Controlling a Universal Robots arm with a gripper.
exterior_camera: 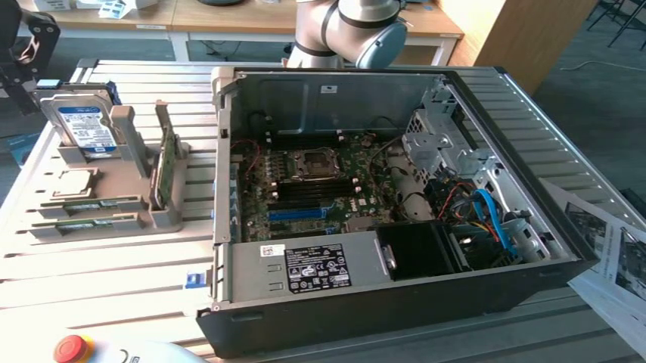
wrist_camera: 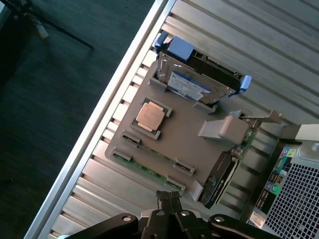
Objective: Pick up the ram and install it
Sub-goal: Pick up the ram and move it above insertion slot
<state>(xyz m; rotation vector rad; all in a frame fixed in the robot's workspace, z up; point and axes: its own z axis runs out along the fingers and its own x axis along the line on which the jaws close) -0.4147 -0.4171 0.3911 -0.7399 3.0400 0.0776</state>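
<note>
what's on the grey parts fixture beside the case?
Hard drive upright in its cradle, CPU flat in its pocket, ram lying in an edge slot, an expansion card standing on edge. The fixture surface beneath each is covered.

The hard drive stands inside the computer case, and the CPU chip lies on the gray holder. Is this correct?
No. The hard drive stands in the gray holder, beside the computer case, as the exterior view shows. The CPU chip lies on it.
</note>
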